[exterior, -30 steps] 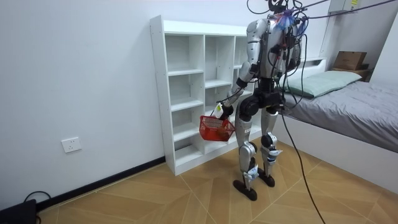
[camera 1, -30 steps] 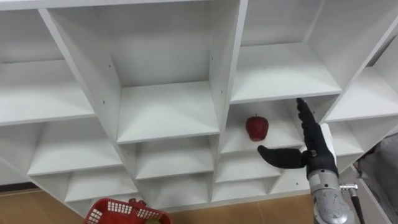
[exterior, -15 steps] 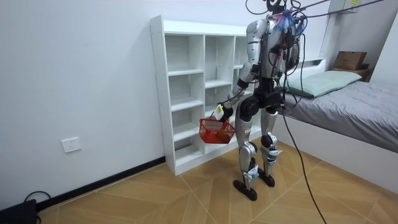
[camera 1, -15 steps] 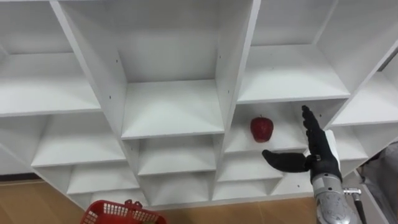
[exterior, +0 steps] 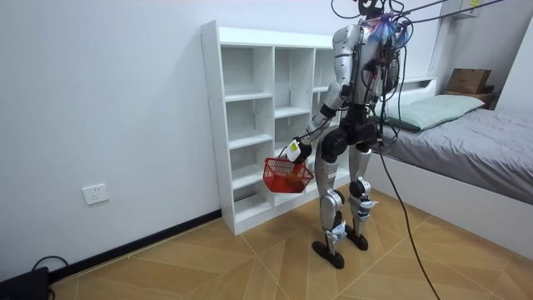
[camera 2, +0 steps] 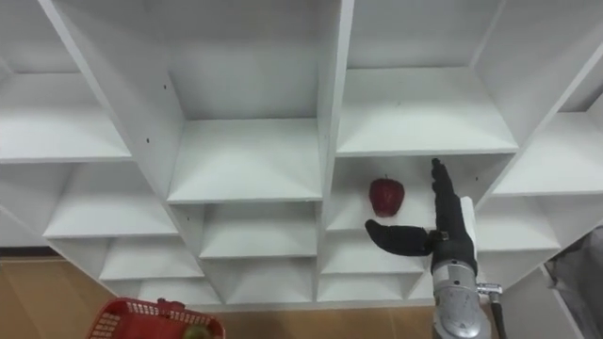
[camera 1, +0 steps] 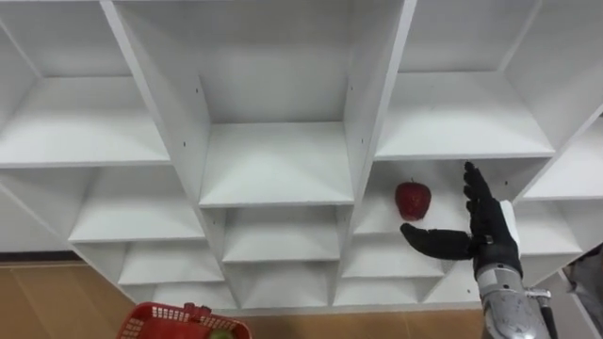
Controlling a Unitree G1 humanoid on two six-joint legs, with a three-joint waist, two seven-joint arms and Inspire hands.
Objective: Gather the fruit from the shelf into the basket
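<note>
Right of centre in the eye view, an apple (camera 1: 413,199) is sitting on a closet (camera 1: 276,165) shelf, in the cell just right of the middle column. The right hand (camera 1: 490,241) is hovering just beside it on the right, not touching, with fingers straight and thumb spread wide. At lower left, a basket (camera 1: 155,324) is hanging from the left hand (exterior: 293,151), which is curling round its handle. The apple is looking firm, smooth, fairly light and apt to roll, so wrapping round its widest part seems best.
</note>
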